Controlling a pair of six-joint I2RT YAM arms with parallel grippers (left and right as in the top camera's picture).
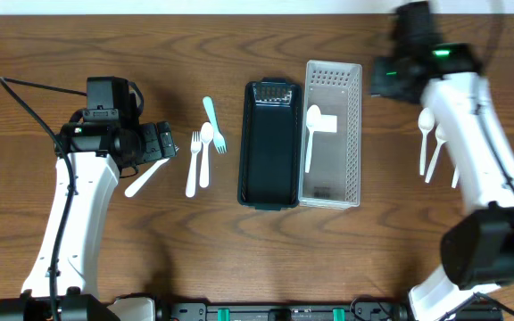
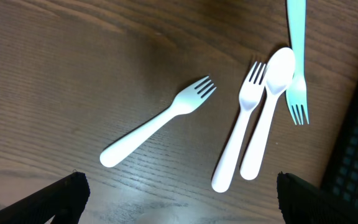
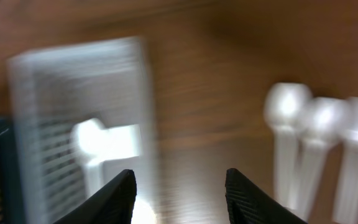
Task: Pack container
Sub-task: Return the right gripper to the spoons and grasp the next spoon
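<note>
Looking down from overhead, the white slotted container [image 1: 353, 134] sits mid-tabletop [image 1: 43, 45] beside a dark tray [image 1: 269, 169], with one white spoon [image 1: 310, 134] already inside. The left end effector [image 1: 163, 145] hangs over a lone white fork [image 1: 141, 178], well left of the container. The right end effector [image 1: 386, 76] hovers near the container's far right corner, closer to the loose spoons [image 1: 430, 147].

At the left wrist, the end effector [image 2: 182, 199] is spread wide and empty, its fingers [image 2: 61, 199] at the lower corners. The lone fork [image 2: 160, 121] lies ahead between them, its long axis diagonal with tines toward the upper right. A second fork [image 2: 238, 134], a spoon [image 2: 266, 118] and a teal fork [image 2: 297, 62] lie further right.

At the right wrist the view is blurred. The end effector [image 3: 182, 196] looks parted and holds nothing. The container [image 3: 79, 93] lies ahead to the left and three spoons [image 3: 319, 137] ahead to the right, handles running toward the camera. The left arm is likely better placed for the lone fork.
</note>
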